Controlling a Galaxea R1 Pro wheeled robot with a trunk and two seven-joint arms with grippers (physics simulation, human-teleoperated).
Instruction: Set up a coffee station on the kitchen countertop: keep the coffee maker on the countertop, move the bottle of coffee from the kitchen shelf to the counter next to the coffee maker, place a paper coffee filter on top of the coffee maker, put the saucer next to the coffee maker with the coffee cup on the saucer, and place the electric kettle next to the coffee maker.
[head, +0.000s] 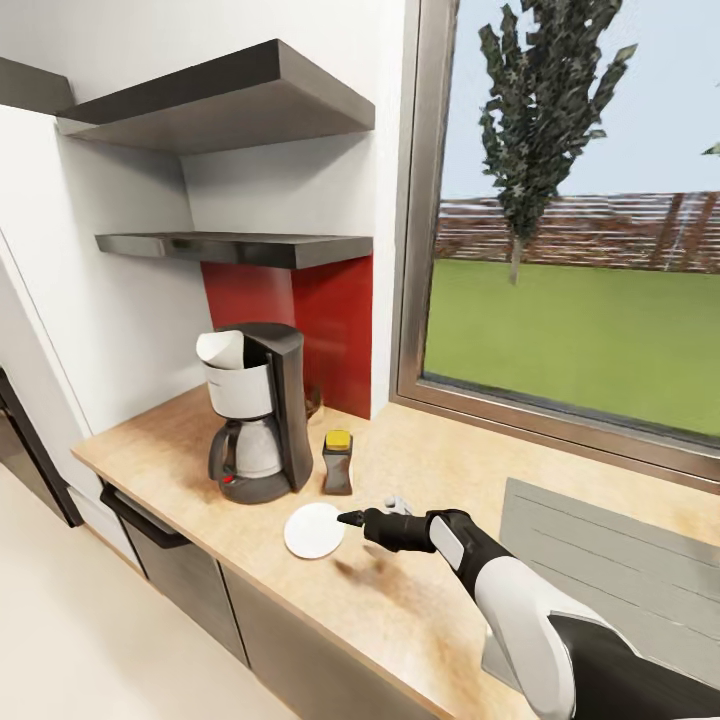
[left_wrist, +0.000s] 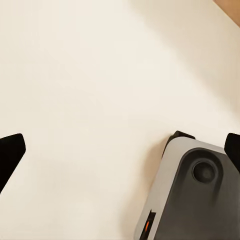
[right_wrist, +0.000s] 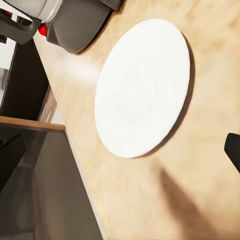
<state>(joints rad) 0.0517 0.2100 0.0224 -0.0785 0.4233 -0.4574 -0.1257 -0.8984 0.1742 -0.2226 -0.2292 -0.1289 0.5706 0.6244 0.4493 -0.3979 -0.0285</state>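
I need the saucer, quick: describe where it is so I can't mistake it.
Start at the coffee maker in the corner of the kitchen countertop. The saucer lies flat near the counter's front edge, in front of the bottle of coffee, just beyond the right gripper. It is the one flat white disc there.

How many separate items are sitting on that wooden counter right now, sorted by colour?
White: 2, the saucer and the paper coffee filter perched on the machine
Black and silver: 1, the coffee maker
Dark brown with a golden cap: 1, the bottle of coffee
Total: 4 on the kitchen countertop; something behind the machine is too hidden to count.
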